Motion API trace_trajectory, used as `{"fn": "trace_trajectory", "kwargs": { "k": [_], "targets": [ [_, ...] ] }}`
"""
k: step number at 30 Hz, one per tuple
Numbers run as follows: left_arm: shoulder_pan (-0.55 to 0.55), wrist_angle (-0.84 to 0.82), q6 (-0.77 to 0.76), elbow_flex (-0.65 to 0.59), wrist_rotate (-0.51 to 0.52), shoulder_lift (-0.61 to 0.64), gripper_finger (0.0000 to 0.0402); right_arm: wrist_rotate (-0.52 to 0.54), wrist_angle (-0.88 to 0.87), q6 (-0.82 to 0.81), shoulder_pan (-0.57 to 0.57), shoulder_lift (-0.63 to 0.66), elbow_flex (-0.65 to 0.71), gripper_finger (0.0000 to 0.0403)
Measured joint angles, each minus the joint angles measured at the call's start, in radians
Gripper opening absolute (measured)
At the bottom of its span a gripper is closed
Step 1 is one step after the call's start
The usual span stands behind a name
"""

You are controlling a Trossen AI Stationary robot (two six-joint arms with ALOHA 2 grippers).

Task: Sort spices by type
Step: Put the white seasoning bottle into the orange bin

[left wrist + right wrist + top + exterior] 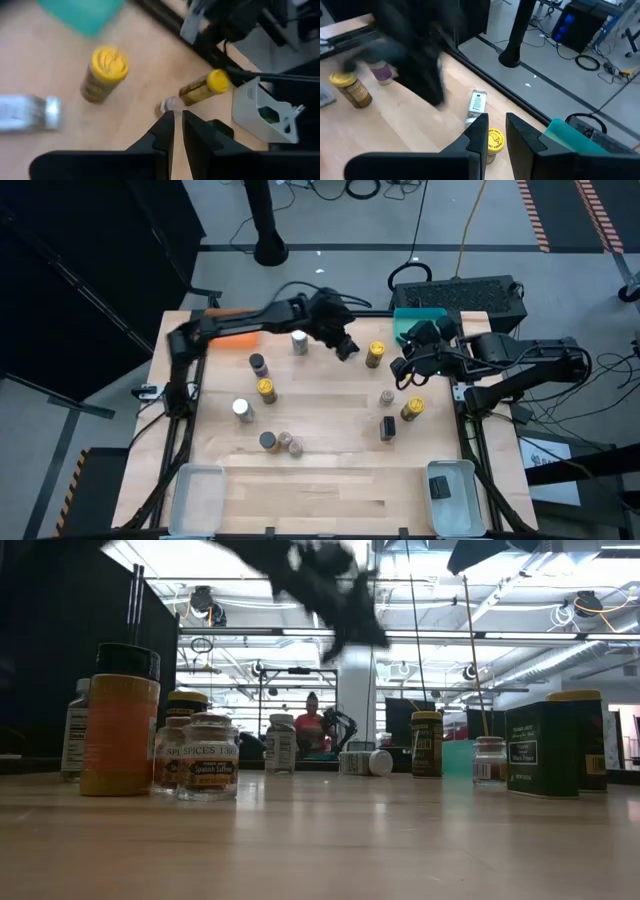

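Above the far middle of the table (320, 480), the left gripper (349, 350) hangs in the air with its fingers (165, 132) nearly together, a thin gap between them and nothing held. Its arm reaches in from the table's left edge over the orange tray (236, 335). The right gripper (402, 370) sits at the right side, near the teal tray (412, 320), fingers (479, 131) likewise drawn close and empty.

Spice jars are scattered across the wood, unsorted:
- yellow-lidded jar (375, 355) standing between the two grippers, just beside the left one
- white-capped jar (299, 342) under the left arm, standing upright in the low view (365, 762)
- dark-lidded jar (258, 364) and a yellow-lidded jar (266, 389) left of centre, near each other
- white-topped jar (242, 410) closer to the front left
- grey-lidded jar (268, 441) touching a brownish jar (294, 445) at front centre
- small grey-lidded jar (387, 397), dark tin (387, 428) and an upright yellow-lidded jar (412, 408) grouped on the right

One clear tray (199, 495) sits at the front left corner. Another clear tray (455, 500) at the front right holds a dark item (440, 487). A person in red (311, 726) is visible far back in the room.
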State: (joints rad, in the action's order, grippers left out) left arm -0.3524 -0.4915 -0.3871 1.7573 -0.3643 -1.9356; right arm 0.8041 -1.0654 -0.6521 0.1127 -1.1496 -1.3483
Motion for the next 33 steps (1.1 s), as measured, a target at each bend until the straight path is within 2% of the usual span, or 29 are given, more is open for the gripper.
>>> {"fn": "trace_trajectory", "kwargs": {
  "k": [2,5,8,11,14,17,21,27,33],
  "targets": [
    [0.032,-0.067,0.053,0.0,0.138,0.108,0.0046,-0.035,0.0,-0.016,-0.018,0.001,0.0,0.0047],
    [0.102,-0.154,0.122,0.0,0.344,0.275,0.0046,-0.152,0.041,-0.018,-0.072,-0.018,0.0,0.0034],
    [0.205,-0.218,0.159,-0.012,0.518,0.419,0.0046,-0.274,0.146,0.057,-0.154,-0.085,0.0,0.0008],
    [0.309,-0.21,0.143,-0.119,0.72,0.542,0.0046,-0.415,0.278,0.148,-0.251,-0.186,0.0,0.0006],
    [0.402,-0.157,0.078,-0.271,0.849,0.65,0.0046,-0.556,0.378,0.209,-0.354,-0.291,0.0,0.0002],
    [0.466,-0.051,0.051,-0.414,0.913,0.746,0.0046,-0.603,0.431,0.218,-0.448,-0.382,-0.005,0.0002],
    [0.508,0.084,0.083,-0.529,0.924,0.844,0.0046,-0.599,0.412,0.248,-0.544,-0.499,-0.053,0.0001],
    [0.511,0.115,0.124,-0.581,0.927,0.919,0.0046,-0.598,0.374,0.322,-0.582,-0.695,-0.161,0.0],
    [0.511,0.102,0.158,-0.587,0.924,0.932,0.0046,-0.594,0.314,0.329,-0.584,-0.823,-0.224,0.0]
  ]
}}
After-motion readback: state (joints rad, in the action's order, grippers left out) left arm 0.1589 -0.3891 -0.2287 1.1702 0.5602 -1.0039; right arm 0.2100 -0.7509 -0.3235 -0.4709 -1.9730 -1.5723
